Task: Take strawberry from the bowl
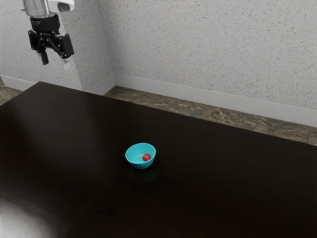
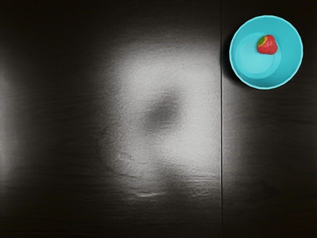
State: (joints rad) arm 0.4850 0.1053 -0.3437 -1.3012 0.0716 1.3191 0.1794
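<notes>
High above the table, at the exterior view's upper left, my black gripper (image 1: 55,61) hangs open, its two fingers well apart with nothing between them. The turquoise bowl (image 1: 133,159) stands upright on the table, far below the gripper and off toward the exterior view's right. Inside it lies a small red strawberry (image 1: 146,157), against the inner wall. The wrist view looks down on the same bowl (image 2: 242,69) and on the strawberry (image 2: 268,45), whose green-yellow top end can be made out.
A dark, shiny table (image 1: 223,183) extends under the bowl, and a thin straight seam crosses its top (image 2: 222,148) beside the bowl. Behind the table are a stone-patterned floor (image 1: 223,116) and a speckled grey wall (image 1: 208,49).
</notes>
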